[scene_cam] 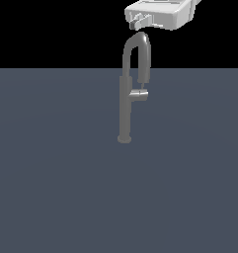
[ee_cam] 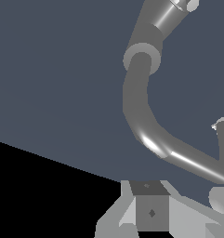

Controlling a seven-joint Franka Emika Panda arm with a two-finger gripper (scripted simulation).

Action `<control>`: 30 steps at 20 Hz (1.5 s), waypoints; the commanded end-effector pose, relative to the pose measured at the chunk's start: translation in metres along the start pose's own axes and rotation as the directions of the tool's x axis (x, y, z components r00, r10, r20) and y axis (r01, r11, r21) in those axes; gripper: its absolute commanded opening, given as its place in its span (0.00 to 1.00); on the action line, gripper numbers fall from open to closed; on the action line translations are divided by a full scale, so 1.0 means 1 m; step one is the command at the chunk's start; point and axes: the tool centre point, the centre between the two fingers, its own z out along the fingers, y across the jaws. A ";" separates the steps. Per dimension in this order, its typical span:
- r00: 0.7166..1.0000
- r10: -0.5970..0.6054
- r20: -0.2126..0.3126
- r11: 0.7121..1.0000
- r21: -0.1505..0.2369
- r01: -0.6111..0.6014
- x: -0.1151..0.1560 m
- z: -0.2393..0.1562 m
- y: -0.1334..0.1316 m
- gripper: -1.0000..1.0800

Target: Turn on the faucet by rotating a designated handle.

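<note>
The faucet is a slim grey post on a small round base, with a gooseneck spout arching over to the exterior view's right. The handle is a short stub on the post's right side, just under the spout end. My gripper hangs just above the top of the arch, apart from it and well above the handle. Its fingers look closed together and hold nothing. In the wrist view the curved faucet pipe runs past close by, and the fingers show as one grey block at the frame edge.
The faucet stands on a flat dark grey-blue floor. Nothing else stands on it. The white hand reaches in from the upper right of the exterior view.
</note>
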 end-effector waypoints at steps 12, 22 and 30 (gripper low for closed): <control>0.951 0.175 0.256 0.957 0.182 -0.225 0.089 -0.002 0.000 0.00; 0.868 0.254 0.428 0.883 0.263 -0.388 0.147 0.011 0.008 0.00; 0.838 0.269 0.474 0.857 0.280 -0.434 0.162 0.018 0.011 0.00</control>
